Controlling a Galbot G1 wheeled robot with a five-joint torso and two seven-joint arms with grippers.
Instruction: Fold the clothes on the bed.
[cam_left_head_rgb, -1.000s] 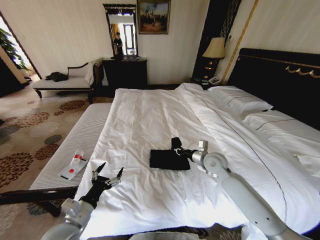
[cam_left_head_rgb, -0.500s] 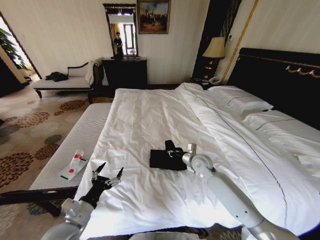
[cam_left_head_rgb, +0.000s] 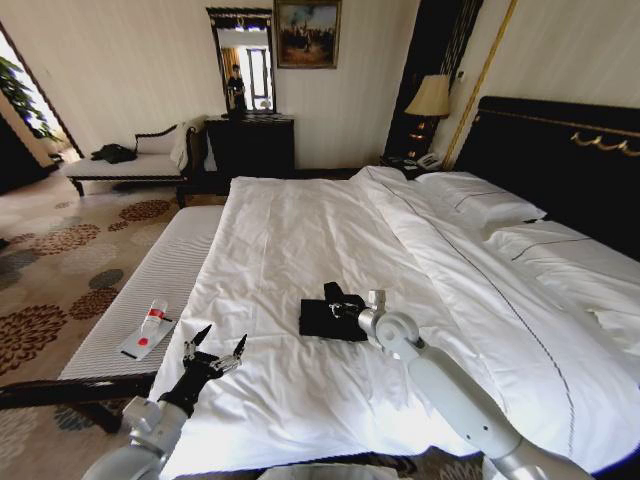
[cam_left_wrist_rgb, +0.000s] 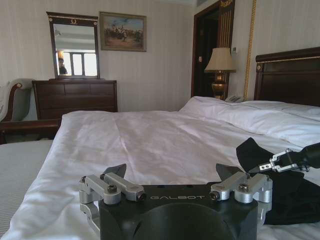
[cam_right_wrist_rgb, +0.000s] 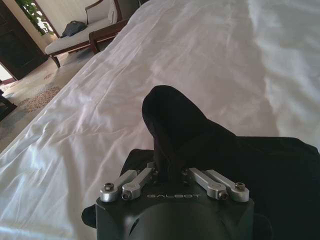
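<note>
Since a second ago, carried leftward across the bed (cam_left_head_rgb: 300, 230) by the right gripper (cam_left_head_rgb: 338, 305): a raised flap of the black T-shirt (cam_left_head_rgb: 322, 320), now over the folded bundle's middle. Probably a last fold, nearly closed. Fingers (cam_right_wrist_rgb: 136, 181) pinching that flap, cloth bulging just beyond them. Left gripper (cam_left_head_rgb: 214, 352) idle at the near left edge, spread, well apart from the shirt.

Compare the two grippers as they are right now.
The right gripper is shut on the T-shirt, pinching a raised fold; the left gripper is open and holds nothing. The right is over the shirt mid-bed; the left hangs at the bed's near edge, apart from the shirt. Both are the same black-and-silver build.
</note>
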